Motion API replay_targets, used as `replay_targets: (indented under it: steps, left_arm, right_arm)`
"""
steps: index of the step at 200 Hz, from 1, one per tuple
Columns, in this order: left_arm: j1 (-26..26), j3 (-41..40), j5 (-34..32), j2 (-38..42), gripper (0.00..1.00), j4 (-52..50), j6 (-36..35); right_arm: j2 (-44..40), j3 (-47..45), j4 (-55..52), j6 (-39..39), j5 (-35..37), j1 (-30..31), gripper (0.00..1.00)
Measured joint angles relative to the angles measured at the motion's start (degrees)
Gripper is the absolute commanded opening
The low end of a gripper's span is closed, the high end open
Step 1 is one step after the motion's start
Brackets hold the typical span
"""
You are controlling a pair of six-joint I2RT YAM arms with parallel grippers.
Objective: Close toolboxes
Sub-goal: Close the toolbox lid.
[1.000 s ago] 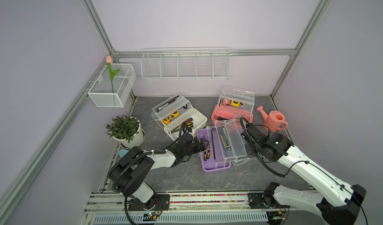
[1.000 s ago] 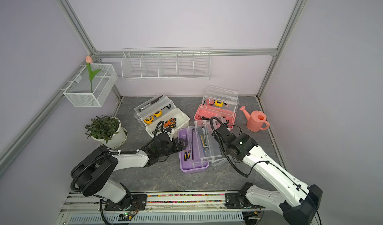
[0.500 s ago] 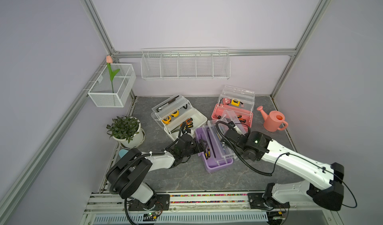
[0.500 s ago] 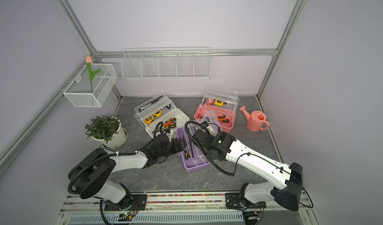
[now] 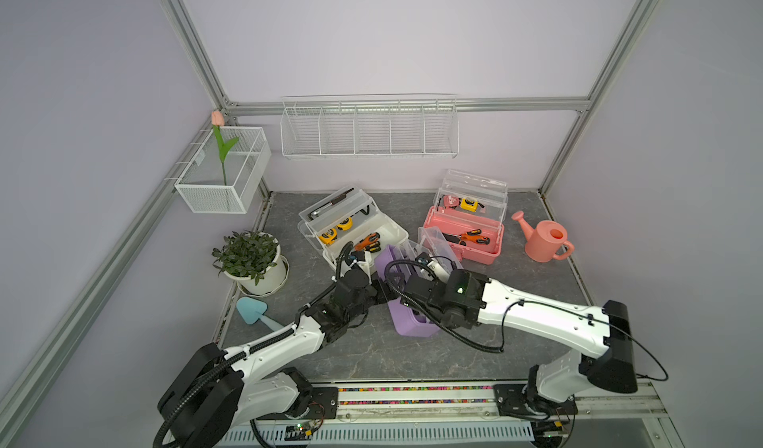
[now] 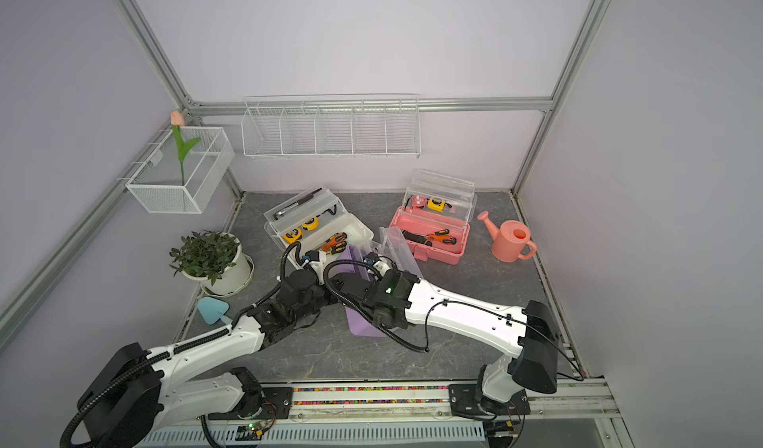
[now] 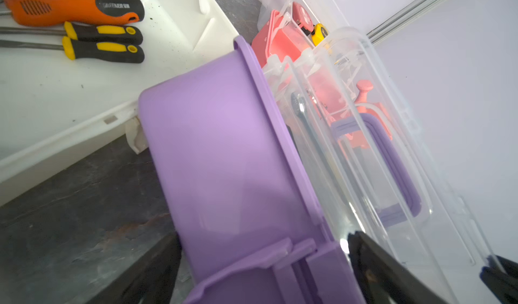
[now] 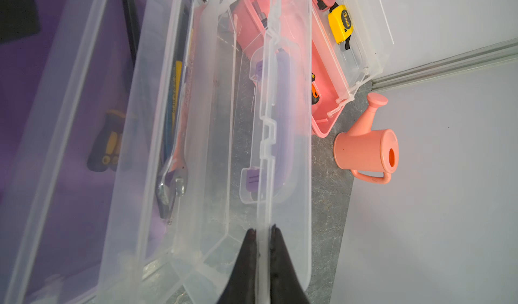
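Front toolbox [image 5: 408, 328] before left rear toolbox [image 5: 390, 232] and right rear toolbox [image 5: 479, 254], watering can [image 5: 546, 241] rightmost

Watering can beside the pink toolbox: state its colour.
Salmon pink all over; the watering can shows best in the right wrist view.

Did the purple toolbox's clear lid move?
Yes. The clear plastic lid swung up, away from the pink watering can, toward the purple plastic base.

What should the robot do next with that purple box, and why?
Probably swing the lid down onto the purple box: the right hand pinches the lid's edge, the lid stands half raised, and the open left hand straddles the box's end.
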State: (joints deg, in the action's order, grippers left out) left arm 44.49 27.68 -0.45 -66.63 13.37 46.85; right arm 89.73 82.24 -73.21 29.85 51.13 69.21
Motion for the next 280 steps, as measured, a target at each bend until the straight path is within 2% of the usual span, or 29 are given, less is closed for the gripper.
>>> replay_targets:
  steps: [63,119,128,142,153,163,222,280]
  left_arm:
    - [-0.1,-1.0,1.0,-7.0,0.91,6.9,1.5]
    - [-0.1,-1.0,3.2,-14.4,0.9,7.5,1.6]
    - [-0.1,-1.0,3.7,-15.5,0.9,7.5,1.6]
    - [-0.1,-1.0,4.3,-17.0,0.9,7.9,1.8]
    - [-0.1,-1.0,4.9,-18.4,0.9,8.6,2.2]
    - [-0.1,-0.9,5.2,-19.4,0.9,9.6,2.4]
    - [-0.1,0.2,6.5,-21.9,0.9,12.3,2.4]
    - [-0.1,0.2,5.9,-21.5,0.9,11.6,2.4]
  right_arm:
    - [3.3,4.4,-5.9,1.7,4.6,0.4,0.08]
    - [4.1,6.8,-6.2,1.5,5.5,3.1,0.1]
    - [4.8,7.0,-6.3,1.6,5.6,3.5,0.12]
    - [5.7,7.1,-6.1,2.0,5.5,3.8,0.21]
    - [6.4,7.2,-5.7,2.1,4.2,4.2,0.28]
    - [6.7,7.5,-4.7,2.2,3.2,4.9,0.31]
    - [6.0,7.5,5.6,-0.7,-5.9,6.7,0.39]
    - [-1.4,3.2,16.4,-3.8,-13.7,6.1,0.48]
